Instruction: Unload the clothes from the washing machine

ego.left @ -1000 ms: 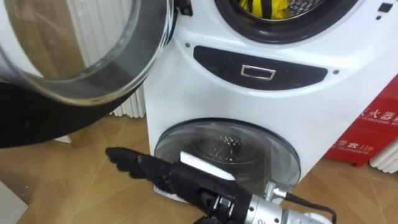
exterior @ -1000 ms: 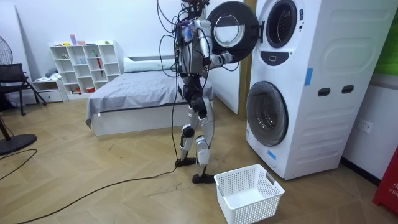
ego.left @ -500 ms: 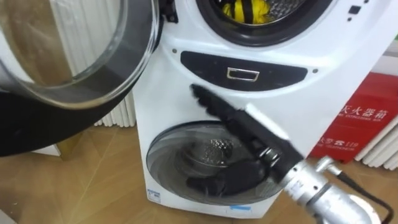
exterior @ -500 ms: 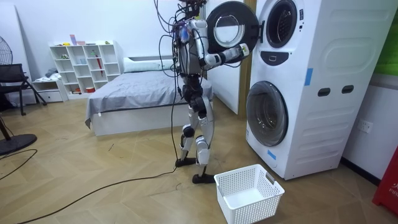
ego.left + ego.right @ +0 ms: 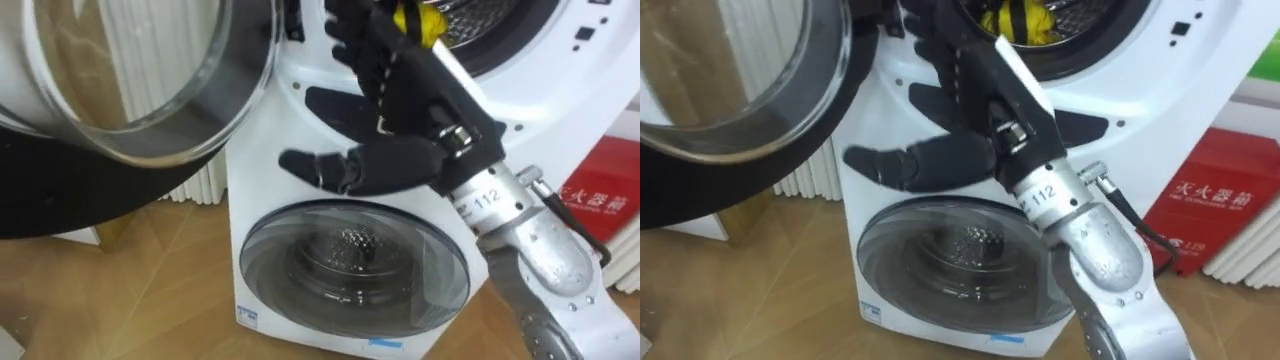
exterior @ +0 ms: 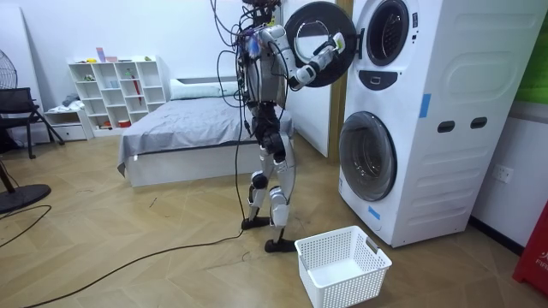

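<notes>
Yellow and black clothes lie inside the upper drum of the stacked white washing machine; the same clothes show at the top edge. My right hand is raised in front of the drum's lower rim, open, fingers straight and pointing up toward the opening, thumb spread to the left. It holds nothing. In the room view the right hand is up by the open upper door, and I stand facing the machines.
The upper round glass door swings open at my left. Below is the lower machine's shut round door. A red box stands on the floor at the right. A white basket sits on the wooden floor.
My right hand has risen from in front of the lower door up to the upper drum's rim, fingers now pointing upward. The view has shifted slightly.
</notes>
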You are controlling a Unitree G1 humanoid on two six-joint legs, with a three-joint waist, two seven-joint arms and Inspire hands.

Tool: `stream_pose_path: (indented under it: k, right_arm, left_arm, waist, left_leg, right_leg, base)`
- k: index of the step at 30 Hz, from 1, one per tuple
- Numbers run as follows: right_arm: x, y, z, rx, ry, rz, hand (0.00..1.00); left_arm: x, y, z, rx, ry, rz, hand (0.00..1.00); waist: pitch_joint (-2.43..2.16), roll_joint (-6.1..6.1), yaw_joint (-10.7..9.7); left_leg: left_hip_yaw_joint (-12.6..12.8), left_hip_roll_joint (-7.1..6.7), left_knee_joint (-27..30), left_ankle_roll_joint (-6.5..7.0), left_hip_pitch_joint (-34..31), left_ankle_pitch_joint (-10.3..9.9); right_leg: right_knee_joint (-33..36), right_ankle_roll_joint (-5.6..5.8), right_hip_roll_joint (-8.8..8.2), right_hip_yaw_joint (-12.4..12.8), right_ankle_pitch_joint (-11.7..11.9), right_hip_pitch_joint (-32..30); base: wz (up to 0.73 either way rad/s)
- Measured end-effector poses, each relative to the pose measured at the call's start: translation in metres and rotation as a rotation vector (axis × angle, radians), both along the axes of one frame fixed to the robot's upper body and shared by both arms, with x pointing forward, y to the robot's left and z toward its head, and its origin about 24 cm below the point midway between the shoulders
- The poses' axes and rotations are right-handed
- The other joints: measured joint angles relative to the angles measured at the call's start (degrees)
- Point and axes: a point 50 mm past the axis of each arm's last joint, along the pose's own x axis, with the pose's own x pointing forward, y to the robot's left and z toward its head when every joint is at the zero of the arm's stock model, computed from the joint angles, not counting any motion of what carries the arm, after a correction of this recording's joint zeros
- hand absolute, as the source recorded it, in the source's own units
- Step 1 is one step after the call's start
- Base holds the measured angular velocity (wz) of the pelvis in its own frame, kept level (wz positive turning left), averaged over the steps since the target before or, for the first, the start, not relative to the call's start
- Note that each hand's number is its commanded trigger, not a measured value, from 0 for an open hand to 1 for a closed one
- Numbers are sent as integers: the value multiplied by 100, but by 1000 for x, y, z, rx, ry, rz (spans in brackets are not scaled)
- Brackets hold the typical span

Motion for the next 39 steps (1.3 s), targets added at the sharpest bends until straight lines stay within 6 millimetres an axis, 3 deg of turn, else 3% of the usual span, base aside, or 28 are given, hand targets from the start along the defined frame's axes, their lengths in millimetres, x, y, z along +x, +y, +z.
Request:
stream_pose_path:
  k: [9,11,12,14,15,16,17,18,19,21,22,23,25,26,27,28,30,31,35,37,39]
  right_arm:
    - [24,0,-15,132,140,-79,0]
    - [25,-1,-14,136,137,-93,0]
    - [26,-2,-12,136,133,-100,0]
    - [29,-3,-16,123,145,-116,0]
    - [31,-4,-20,119,165,-130,0]
    - [33,-4,-26,109,185,-150,0]
    - [35,-5,-28,101,191,-165,0]
    - [37,-8,-31,95,204,-192,0]
    - [39,-9,-36,95,222,-221,0]
    - [42,-16,-41,105,245,-268,0]
    - [43,-17,-44,108,264,-278,0]
    - [43,-17,-44,114,267,-273,0]
    - [42,-16,-41,109,255,-267,0]
    - [42,-17,-41,108,254,-272,0]
    - [42,-20,-40,113,252,-284,0]
    - [42,-22,-39,118,253,-287,0]
    - [41,-25,-34,113,233,-285,0]
    - [38,-27,-29,105,208,-287,0]
    - [32,-33,-19,82,146,-319,0]
    - [22,-30,-13,84,105,-288,0]
    - [15,-31,-16,73,102,-291,0]
  left_arm:
    - [1,0,0,13,23,2,0]
    - [-1,0,-1,17,34,-1,0]
    - [-2,0,-1,18,45,4,0]
    - [-7,2,-1,22,62,9,0]
    - [-11,4,-1,27,77,14,0]
    - [-12,6,-1,35,84,11,0]
    - [-14,6,-1,37,89,5,0]
    - [-20,5,-2,35,106,2,0]
    - [-29,5,-3,32,130,6,0]
    - [-31,3,-4,18,149,3,0]
    - [-35,1,-4,11,159,1,0]
    - [-37,1,-4,10,163,2,0]
    - [-44,4,-4,6,178,28,0]
    - [-46,4,-4,3,181,33,0]
    - [-45,6,-3,2,177,35,0]
    - [-44,6,-3,0,168,35,0]
    - [-38,6,-3,-6,147,33,0]
    - [-32,8,-2,-7,128,34,0]
    - [-17,16,2,3,86,40,0]
    - [-2,17,4,6,51,28,0]
    - [7,16,5,3,23,19,0]
  waist:
    - [30,61,114]
    - [37,89,138]
    - [43,126,181]
    - [30,170,241]
    - [28,175,251]
    - [13,153,250]
    - [13,175,250]
    - [12,231,258]
    - [-36,226,271]
    - [-7,158,219]
    - [-13,122,280]
    - [-16,119,342]
    - [-45,83,390]
    - [-44,86,367]
    - [-81,13,296]
    - [-123,-66,223]
    - [-112,-162,141]
    - [-71,-151,33]
    - [-55,-112,-190]
    - [-20,-49,-320]
    - [-14,-37,-386]
  left_leg:
    - [-74,45,47,-13,10,-7]
    - [-96,74,163,-32,-57,-66]
    - [-87,114,339,-59,-114,-166]
    - [-64,187,755,-130,-197,-339]
    - [-27,217,1281,-205,-365,-433]
    - [69,259,2098,-222,-683,-439]
    - [77,298,2543,-209,-838,-414]
    - [-39,348,3251,-168,-1160,-293]
    - [-211,263,3455,-156,-1382,-305]
    - [-252,31,3107,-111,-1827,-333]
    - [-220,-89,2444,-164,-1996,-226]
    - [-203,-123,2105,-153,-2058,-119]
    - [-281,-147,1164,-93,-2202,681]
    - [-273,-155,1086,-75,-2160,856]
    - [-235,-198,1002,14,-2073,1075]
    - [-173,-254,1026,91,-2047,1158]
    - [-33,-321,1130,173,-1990,1028]
    - [9,-349,1261,208,-2005,881]
    - [224,-451,1456,308,-1950,508]
    - [300,-578,1493,399,-1874,355]
    - [369,-690,1372,497,-1662,275]
  right_leg:
    - [-2,0,11,-117,0,64]
    - [10,-13,32,-144,-8,54]
    - [60,-73,61,-177,-58,51]
    - [306,-131,96,-218,-257,42]
    - [552,-167,73,-230,-440,17]
    - [716,-200,41,-201,-588,20]
    - [754,-214,24,-183,-659,45]
    - [834,-262,22,-146,-779,153]
    - [871,-336,14,-66,-891,229]
    - [935,-308,2,139,-1033,286]
    - [952,-287,2,351,-1080,271]
    - [952,-286,3,414,-1094,272]
    - [970,-273,18,547,-1195,327]
    - [969,-256,16,582,-1229,356]
    - [968,-221,-12,615,-1244,365]
    - [968,-181,-84,625,-1294,383]
    - [895,-120,-205,691,-1328,441]
    - [865,-78,-252,690,-1349,500]
    - [897,99,-438,739,-1450,597]
    - [1322,245,-588,750,-1534,512]
    - [1947,319,-754,731,-1576,360]
  base:
    - [6]
    - [2]
    - [-9]
    - [-2]
    - [19]
    - [20]
    - [15]
    - [11]
    - [17]
    - [22]
    - [-12]
    - [-55]
    - [-55]
    - [-29]
    - [-14]
    - [-16]
    - [-28]
    - [-22]
    - [-21]
    - [-8]
    - [-4]
